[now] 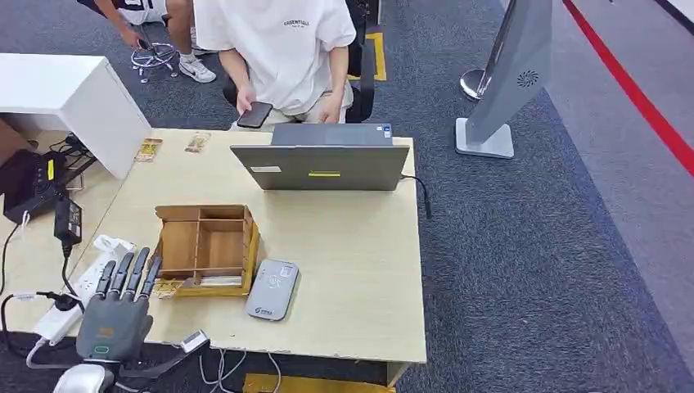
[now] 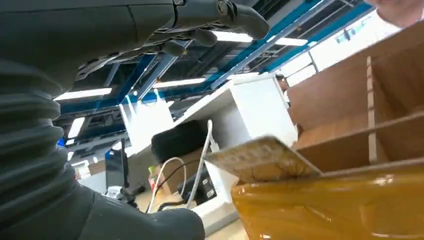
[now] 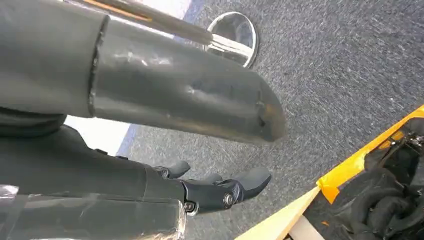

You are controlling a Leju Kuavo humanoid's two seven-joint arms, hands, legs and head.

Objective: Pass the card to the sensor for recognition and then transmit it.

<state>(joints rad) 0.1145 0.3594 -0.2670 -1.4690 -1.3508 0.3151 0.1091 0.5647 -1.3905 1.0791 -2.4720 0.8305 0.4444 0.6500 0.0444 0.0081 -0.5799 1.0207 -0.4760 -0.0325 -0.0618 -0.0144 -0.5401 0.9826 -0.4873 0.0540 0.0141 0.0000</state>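
1. Starting with the biggest thing: one light wooden table [image 1: 352,270], with grey carpet running wide open along its right side and front-right corner. Its left edge sits against a lower surface crowded with cables, a white power strip [image 1: 69,307] and a black adapter [image 1: 67,219].
2. One grey laptop [image 1: 323,164] stands open near the table's far edge, its lid's back facing the robot. One person in a white shirt sits right behind it holding a dark phone.
3. One wooden divided box [image 1: 205,246] sits left of the table's middle, close to the near edge, with a yellowish strip along its front.
4. One left hand [image 1: 119,307] hovers at the table's near-left corner, palm down, fingers straight, slightly apart and pointing at the box's near-left corner. It holds nothing.
5. One right hand [image 3: 220,192] hangs over the carpet in the right wrist view, fingers loosely curled with gaps between them and nothing in them.
6. One grey card sensor [image 1: 272,289] lies flat just right of the box's front corner, not touching the hand, with bare tabletop to its right.
7. One patterned card [image 2: 260,160] pokes out at the box's near-left corner, just ahead of the left fingertips. Whether they touch it can't be told. Two more small patterned cards lie at the far-left corner of the table.
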